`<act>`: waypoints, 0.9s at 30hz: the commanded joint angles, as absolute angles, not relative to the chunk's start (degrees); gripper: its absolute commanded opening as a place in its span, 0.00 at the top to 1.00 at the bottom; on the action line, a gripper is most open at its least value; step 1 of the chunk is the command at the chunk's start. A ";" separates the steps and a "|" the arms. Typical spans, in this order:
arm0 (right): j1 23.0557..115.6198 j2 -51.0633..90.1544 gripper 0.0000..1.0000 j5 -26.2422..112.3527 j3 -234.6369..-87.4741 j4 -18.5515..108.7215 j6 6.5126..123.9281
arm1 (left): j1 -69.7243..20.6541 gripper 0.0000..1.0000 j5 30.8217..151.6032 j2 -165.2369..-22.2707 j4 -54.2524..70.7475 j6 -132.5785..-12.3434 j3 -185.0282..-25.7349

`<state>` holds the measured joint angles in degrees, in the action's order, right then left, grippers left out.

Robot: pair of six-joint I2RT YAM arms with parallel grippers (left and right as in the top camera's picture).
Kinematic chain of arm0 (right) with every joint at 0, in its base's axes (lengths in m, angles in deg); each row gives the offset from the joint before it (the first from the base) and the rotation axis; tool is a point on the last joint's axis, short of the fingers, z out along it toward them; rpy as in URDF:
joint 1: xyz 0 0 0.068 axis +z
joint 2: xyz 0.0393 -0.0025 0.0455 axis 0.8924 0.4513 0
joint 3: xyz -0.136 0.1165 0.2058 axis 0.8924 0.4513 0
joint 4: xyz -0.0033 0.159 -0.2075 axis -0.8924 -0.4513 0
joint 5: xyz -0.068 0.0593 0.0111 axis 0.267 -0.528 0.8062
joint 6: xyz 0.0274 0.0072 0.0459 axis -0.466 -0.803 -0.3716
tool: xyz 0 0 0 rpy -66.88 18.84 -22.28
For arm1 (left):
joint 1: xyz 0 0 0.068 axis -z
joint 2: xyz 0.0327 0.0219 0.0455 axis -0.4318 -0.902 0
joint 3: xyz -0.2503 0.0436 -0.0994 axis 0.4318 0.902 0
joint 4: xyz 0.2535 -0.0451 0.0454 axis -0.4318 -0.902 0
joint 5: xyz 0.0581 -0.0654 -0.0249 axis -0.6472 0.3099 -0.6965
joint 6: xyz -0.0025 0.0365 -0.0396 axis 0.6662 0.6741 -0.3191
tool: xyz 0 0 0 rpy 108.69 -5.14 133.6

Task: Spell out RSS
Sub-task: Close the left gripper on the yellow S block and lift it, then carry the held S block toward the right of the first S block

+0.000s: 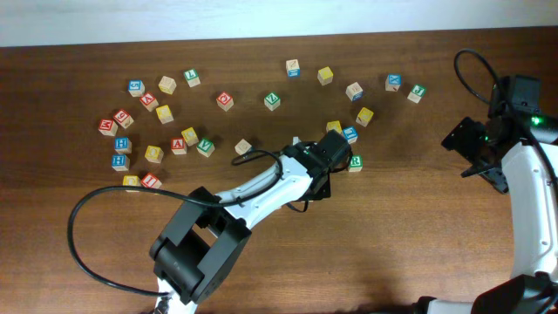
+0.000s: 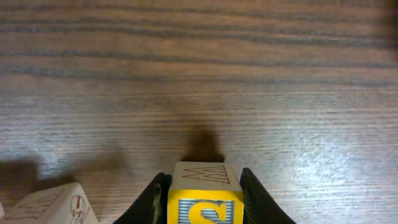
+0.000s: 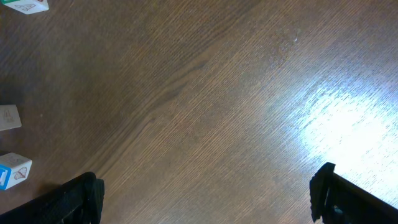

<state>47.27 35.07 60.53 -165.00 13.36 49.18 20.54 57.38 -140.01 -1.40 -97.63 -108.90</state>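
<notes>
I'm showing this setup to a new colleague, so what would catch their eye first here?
The left gripper pinching a yellow S cube, at the bottom of the left wrist view. Next, the loose scatter of letter cubes across the top of the overhead view, while the right gripper hangs open over bare wood at the right edge.

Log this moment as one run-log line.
task: spell RSS | left gripper: shut on yellow S cube | right gripper: open, empty, over table | RSS row: not yet formed
</notes>
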 commanded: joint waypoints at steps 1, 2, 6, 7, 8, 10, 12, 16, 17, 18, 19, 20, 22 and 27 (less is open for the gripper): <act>47.01 34.64 0.02 61.25 -165.61 13.38 49.09 | 20.76 0.74 55.63 -139.42 -0.64 -98.33 -108.46; 47.01 34.64 0.02 61.23 -165.61 13.38 49.09 | 20.76 0.74 55.63 -139.42 -0.66 -98.33 -108.46; 47.01 34.64 0.02 61.23 -165.61 13.38 49.09 | 21.24 0.74 56.53 -139.42 -1.34 -98.33 -108.42; 47.01 34.64 0.02 61.23 -165.61 13.38 49.09 | 21.48 0.73 56.57 -139.42 -1.56 -98.33 -108.42; 47.01 34.64 0.02 61.23 -165.61 13.38 49.09 | 21.75 0.73 56.57 -139.42 -1.77 -98.33 -108.40; 47.01 34.64 0.02 61.23 -165.61 13.38 49.09 | 22.32 0.71 56.44 -139.42 -1.93 -98.33 -108.40; 47.01 34.64 0.02 61.23 -165.61 13.38 49.09 | 22.49 0.67 56.39 -139.42 -1.93 -98.33 -108.40; 47.01 34.64 0.02 61.23 -165.61 13.38 49.09 | 22.49 0.69 56.24 -139.42 -1.93 -98.33 -108.40; 47.01 34.64 0.02 61.23 -165.61 13.38 49.09 | 22.49 0.73 56.24 -139.42 -1.93 -98.33 -108.40; 47.01 34.64 0.02 61.23 -165.61 13.38 49.09 | 22.49 0.75 56.24 -139.42 -1.93 -98.33 -108.40; 47.01 34.64 0.02 61.23 -165.61 13.38 49.09 | 22.49 0.75 56.22 -139.42 -1.93 -98.35 -108.40; 47.01 34.64 0.02 61.23 -165.61 13.38 49.09 | 22.47 0.75 55.96 -139.42 -1.90 -98.35 -108.40; 47.01 34.64 0.02 61.23 -165.61 13.38 49.09 | 22.47 0.75 54.47 -139.42 -1.90 -98.37 -108.40; 47.01 34.64 0.02 61.23 -165.61 13.38 49.09 | 22.40 0.71 54.27 -139.42 -1.69 -98.37 -108.40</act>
